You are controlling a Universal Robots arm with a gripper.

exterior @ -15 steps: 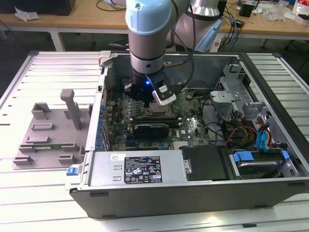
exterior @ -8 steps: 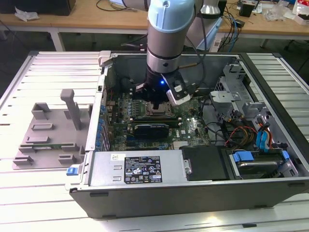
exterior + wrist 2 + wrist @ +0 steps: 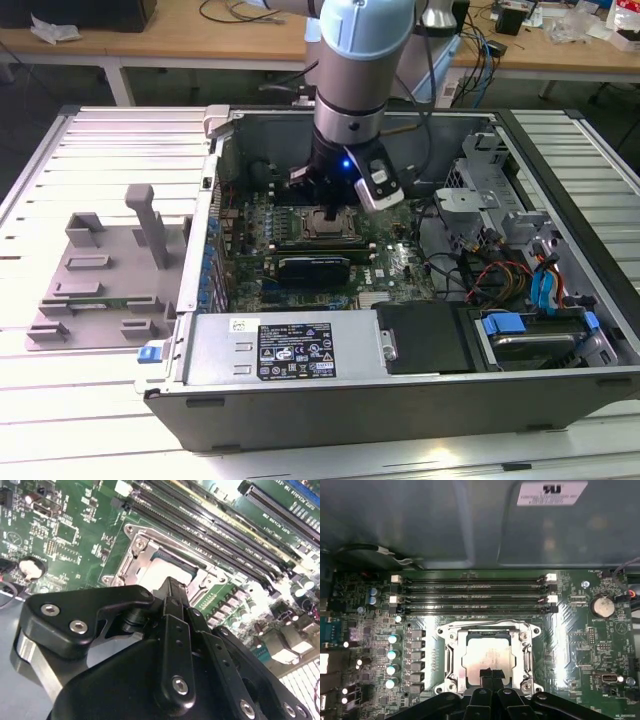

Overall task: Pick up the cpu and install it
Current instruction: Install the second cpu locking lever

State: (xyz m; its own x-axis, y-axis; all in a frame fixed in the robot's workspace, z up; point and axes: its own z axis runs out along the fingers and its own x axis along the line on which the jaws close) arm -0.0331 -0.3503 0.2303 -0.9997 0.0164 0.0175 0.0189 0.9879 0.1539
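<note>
Squarely inside its socket [image 3: 489, 656], the cpu [image 3: 482, 652], fingers [image 3: 485, 676] together above.

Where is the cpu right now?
The cpu lies in the motherboard socket, inside its metal frame and beside the memory slots, with the gripper directly over it in the first wrist view.

slatted metal table [image 3: 60, 420], wooden desks [image 3: 150, 45] behind

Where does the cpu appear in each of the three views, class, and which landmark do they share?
Exterior view: the cpu sits in the socket, under the gripper.
First wrist view: in the socket frame, below the memory slots.
Second wrist view: partly hidden behind the gripper.
Shared landmark: the socket frame.
</note>
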